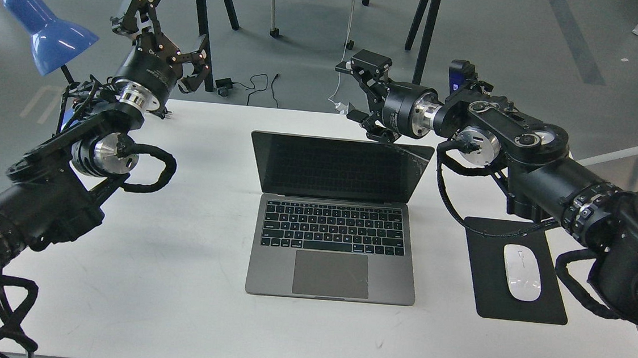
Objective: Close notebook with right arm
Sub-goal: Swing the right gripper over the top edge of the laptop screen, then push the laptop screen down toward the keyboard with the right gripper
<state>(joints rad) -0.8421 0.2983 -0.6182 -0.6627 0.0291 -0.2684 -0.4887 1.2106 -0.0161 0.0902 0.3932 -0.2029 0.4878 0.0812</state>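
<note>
The notebook (335,226) is a slim space-grey laptop lying open in the middle of the white table (174,281), black screen facing me, lid slightly tipped toward me. My right arm, with a small blue part (455,75) near its wrist, reaches in from the right. My right gripper (360,94) is open, just behind and above the lid's top right edge, its lower finger close to or touching that edge. My left gripper (162,33) is open and empty, raised past the table's far left corner.
A black mouse pad (492,295) with a white mouse (522,272) lies right of the notebook, under my right arm. A blue desk lamp (46,26) stands at the far left. Cables and stand legs are on the floor behind the table.
</note>
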